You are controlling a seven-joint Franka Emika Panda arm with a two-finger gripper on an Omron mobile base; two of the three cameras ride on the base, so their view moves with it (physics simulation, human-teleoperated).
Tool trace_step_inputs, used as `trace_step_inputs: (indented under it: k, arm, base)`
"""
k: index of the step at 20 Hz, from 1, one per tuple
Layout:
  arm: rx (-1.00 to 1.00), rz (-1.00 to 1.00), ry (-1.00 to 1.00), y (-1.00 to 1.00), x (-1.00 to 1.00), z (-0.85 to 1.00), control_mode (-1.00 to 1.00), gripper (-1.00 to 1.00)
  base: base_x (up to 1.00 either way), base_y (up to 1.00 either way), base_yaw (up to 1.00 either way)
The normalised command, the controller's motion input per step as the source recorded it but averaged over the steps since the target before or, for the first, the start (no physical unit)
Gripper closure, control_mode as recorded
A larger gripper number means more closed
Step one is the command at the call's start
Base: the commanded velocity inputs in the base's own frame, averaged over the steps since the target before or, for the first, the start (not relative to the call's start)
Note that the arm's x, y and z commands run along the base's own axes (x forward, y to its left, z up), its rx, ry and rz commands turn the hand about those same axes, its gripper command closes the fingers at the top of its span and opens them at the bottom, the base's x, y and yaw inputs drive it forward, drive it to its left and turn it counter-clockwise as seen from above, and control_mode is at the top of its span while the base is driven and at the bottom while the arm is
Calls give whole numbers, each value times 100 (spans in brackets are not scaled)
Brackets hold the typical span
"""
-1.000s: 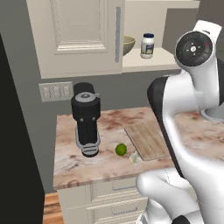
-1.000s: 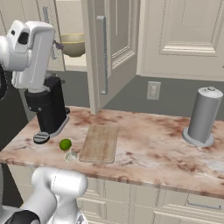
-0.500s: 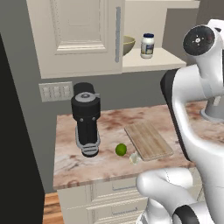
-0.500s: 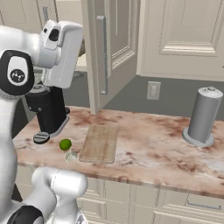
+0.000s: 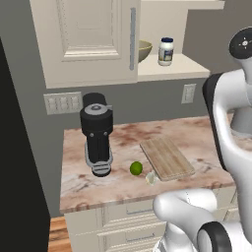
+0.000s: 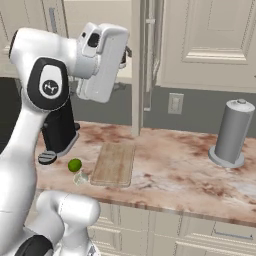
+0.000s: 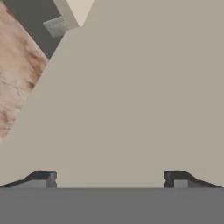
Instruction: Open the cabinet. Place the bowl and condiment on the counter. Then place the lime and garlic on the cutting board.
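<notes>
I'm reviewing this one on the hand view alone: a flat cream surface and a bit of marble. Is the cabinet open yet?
Observer: Yes. In the right base view, one door of the cabinet stands swung out, edge-on to the camera.
Operator: Is anything out of it?
Observer: No. The bowl and the condiment stand on the shelf inside.
Operator: And the lime?
Observer: The lime lies on the counter beside the cutting board, not on it.

Tabletop: pinkish-brown marble slab with white veins (image 5: 197, 133).
On tabletop: black coffee machine (image 5: 97, 135); round green lime (image 5: 136, 168); pale garlic bulb (image 5: 151, 178); light-brown wooden cutting board (image 5: 166, 157); grey cylinder (image 6: 231, 132).
Cabinet shelf (image 5: 172, 69): olive-yellow bowl (image 5: 143, 49); white jar with dark blue lid (image 5: 166, 51).
</notes>
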Motion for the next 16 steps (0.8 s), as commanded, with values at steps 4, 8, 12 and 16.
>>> trace_step_inputs:
  k: [4, 8, 12, 16]
  arm:
    - [0, -3, 1, -34, -14, -8, -100, -100]
    - [0, 1, -9, 22, -62, 0, -100, -100]
    - [0, 0, -15, 69, -51, 0, -100, -100]
    - [0, 0, -17, 87, -21, 1, -100, -100]
  base:
    - [0, 0, 0]
    - [0, 0, 0]
    - [0, 0, 0]
    - [0, 0, 0]
